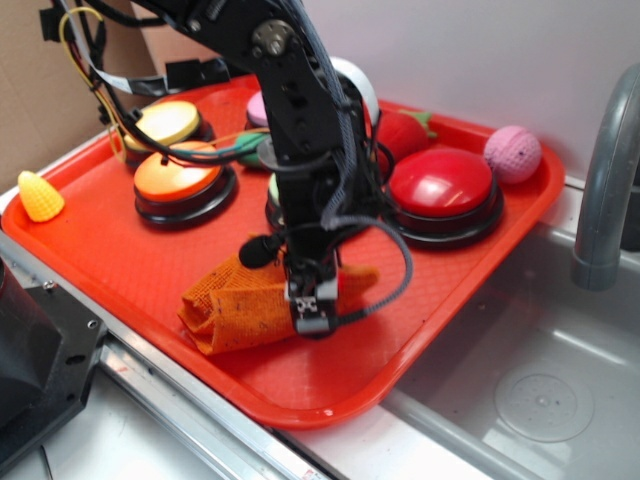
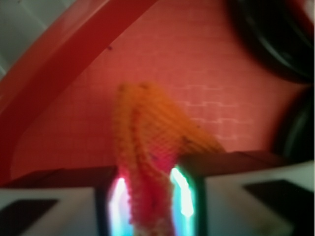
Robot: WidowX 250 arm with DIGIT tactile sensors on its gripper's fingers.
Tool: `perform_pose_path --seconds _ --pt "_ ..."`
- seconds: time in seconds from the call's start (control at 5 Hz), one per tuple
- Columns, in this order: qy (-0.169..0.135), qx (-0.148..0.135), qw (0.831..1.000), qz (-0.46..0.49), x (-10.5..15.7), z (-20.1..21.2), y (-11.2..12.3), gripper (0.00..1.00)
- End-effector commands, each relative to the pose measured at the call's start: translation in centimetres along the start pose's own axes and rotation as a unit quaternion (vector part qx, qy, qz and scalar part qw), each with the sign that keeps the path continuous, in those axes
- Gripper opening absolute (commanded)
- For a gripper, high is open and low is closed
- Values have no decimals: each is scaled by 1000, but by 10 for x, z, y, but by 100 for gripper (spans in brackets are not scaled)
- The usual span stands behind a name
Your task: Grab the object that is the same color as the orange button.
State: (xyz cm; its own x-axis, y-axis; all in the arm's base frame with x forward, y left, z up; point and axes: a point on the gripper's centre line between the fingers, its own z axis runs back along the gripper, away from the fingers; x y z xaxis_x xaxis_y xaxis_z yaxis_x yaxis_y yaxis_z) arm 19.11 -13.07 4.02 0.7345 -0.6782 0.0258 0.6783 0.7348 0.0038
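The orange woven cloth rag [image 1: 235,310] lies bunched on the red tray [image 1: 120,250] near its front edge. My gripper [image 1: 313,312] is down on the rag's right part, shut on a fold of it. In the wrist view the rag [image 2: 147,132] runs up between my two fingers [image 2: 183,189], pinched there, with the rest hanging forward over the tray floor [image 2: 206,64]. The orange button [image 1: 178,178], a domed orange top on a black base, sits at the tray's left, well clear of the gripper.
A yellow-topped button [image 1: 165,124] sits behind the orange one. A large red-topped button [image 1: 441,190] is to the right, with a pink ball [image 1: 512,153] and a red strawberry toy [image 1: 402,132]. A yellow corn toy [image 1: 38,196] rests on the tray's left rim. A sink and faucet [image 1: 606,180] are right.
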Motion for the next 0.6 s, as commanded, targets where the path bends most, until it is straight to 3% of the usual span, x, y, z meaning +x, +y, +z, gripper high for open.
perform_pose_path --seconds 0.0,0.4 --pt "-4 25 998 63 -1 37 7 0" --pt "6 14 981 192 -28 101 29 0"
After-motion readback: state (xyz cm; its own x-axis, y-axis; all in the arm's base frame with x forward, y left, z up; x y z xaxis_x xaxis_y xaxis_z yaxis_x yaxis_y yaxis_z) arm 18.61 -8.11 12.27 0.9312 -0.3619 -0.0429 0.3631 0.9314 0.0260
